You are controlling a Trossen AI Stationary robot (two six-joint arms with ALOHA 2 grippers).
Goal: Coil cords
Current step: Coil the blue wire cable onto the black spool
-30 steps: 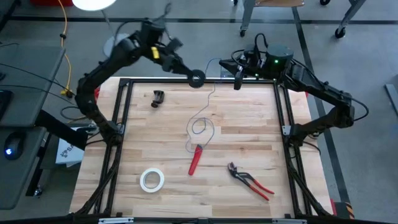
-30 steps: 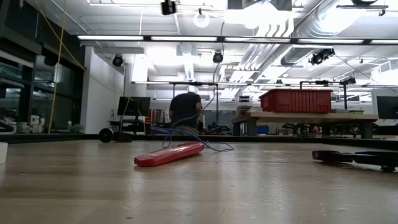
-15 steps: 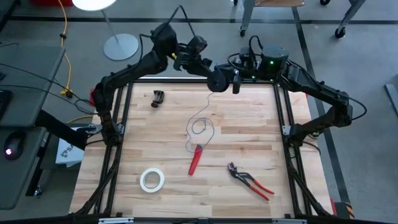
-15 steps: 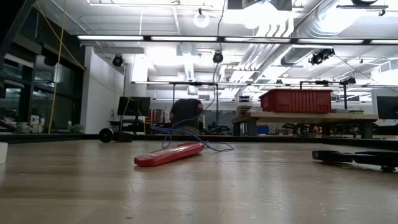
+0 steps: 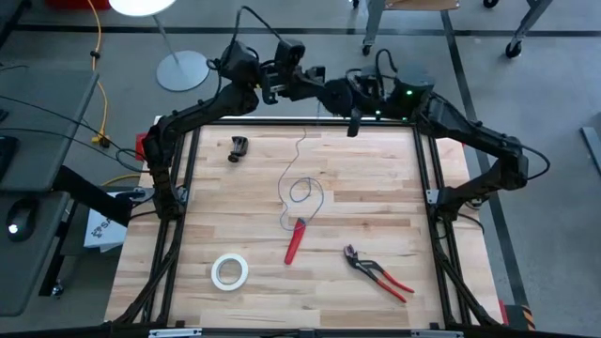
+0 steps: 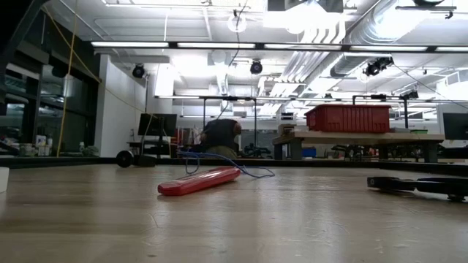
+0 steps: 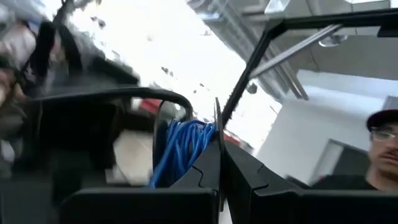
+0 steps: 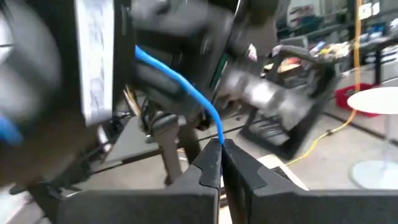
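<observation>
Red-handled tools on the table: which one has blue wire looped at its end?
The straight red-handled tool at the table's middle; the thin blue wire loops by its tip. The red-handled pliers lie apart.

In the left wrist view the spool [image 7: 106, 143] is a dark blur, only its blue wire [image 7: 180, 146] clear. At three o'clock, the edge cuts off a person [image 7: 379, 149]. From above, the wire's upper run is too thin to trace.

White tape roll [image 5: 229, 271], red-handled pliers [image 5: 377, 274] lie on table [image 5: 376, 188].
</observation>
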